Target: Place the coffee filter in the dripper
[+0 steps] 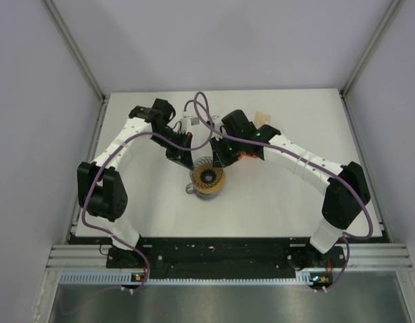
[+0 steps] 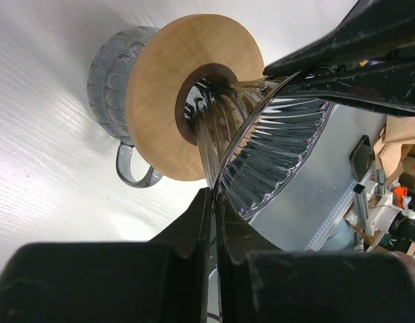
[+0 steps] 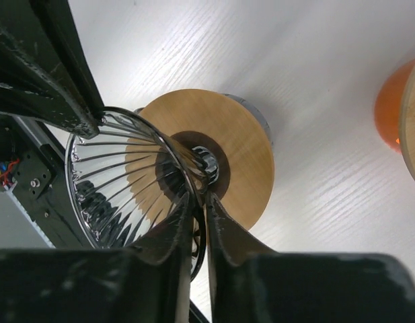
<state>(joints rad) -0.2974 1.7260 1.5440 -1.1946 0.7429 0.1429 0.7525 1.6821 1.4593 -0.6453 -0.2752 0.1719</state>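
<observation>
Dripper (image 1: 208, 177) stands near the centre of the table (image 1: 281, 205), with no paper inside. My left gripper (image 2: 212, 195) and right gripper (image 3: 200, 196) both pinch its glass rim. The coffee filter (image 1: 263, 118), probably that pale piece by the far edge, is not yet picked up.

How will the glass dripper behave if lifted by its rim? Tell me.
Probably rigid but fragile: the dripper is thin ribbed glass. Likely slippery: the left gripper and right gripper pinch only its smooth rim. Top-heavy on the cup, so it may tip.

Coffee filter (image 1: 263, 117) — half hidden behind the right arm (image 1: 294, 158).
</observation>
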